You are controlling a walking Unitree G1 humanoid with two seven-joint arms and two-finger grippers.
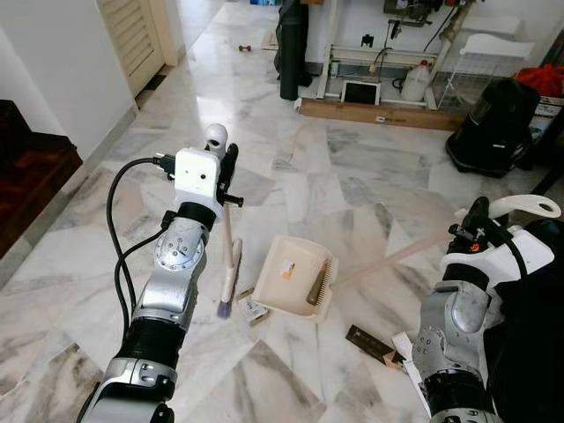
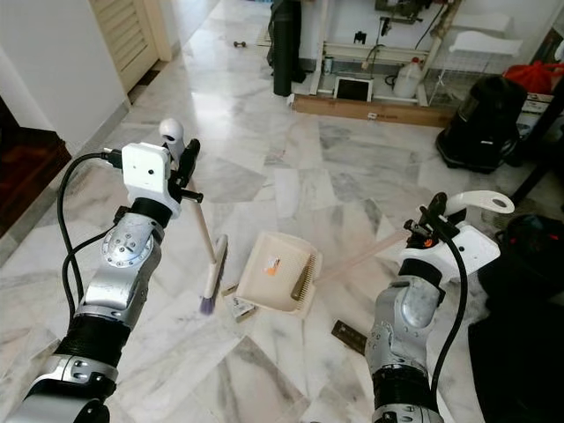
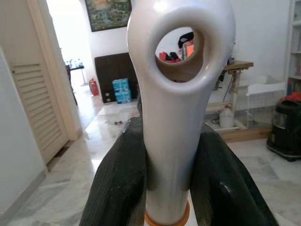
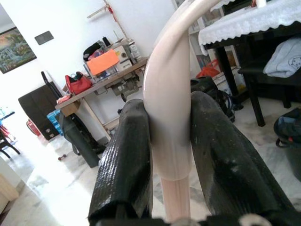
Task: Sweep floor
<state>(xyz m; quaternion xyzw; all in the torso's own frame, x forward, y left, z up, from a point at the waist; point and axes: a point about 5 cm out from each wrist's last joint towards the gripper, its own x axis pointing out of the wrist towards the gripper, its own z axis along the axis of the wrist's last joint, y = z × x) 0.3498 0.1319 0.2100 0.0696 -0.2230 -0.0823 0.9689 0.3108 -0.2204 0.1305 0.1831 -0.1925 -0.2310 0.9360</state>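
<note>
Marble floor (image 1: 352,176) spreads open and bare toward the far side, where a long wooden plank (image 1: 379,113) and a black vacuum cleaner (image 1: 493,123) mark its edge; a white wall (image 1: 53,79) closes the left. At the middle lies the cream dustpan (image 1: 295,278), its open mouth facing left and its long pale handle running up and right to the right gripper (image 2: 432,220), which is clamped around the handle's curved end. Just left of the pan stands the broom (image 1: 229,269), nearly upright, bristles on the floor, its white looped top pinched tight in the left gripper (image 1: 227,167). Small litter (image 1: 253,310) sits between bristles and pan mouth, so a short rightward stroke by the left arm looks like the coming move. A dark wrapper (image 1: 370,344) lies near, right of the pan, outside that path.
</note>
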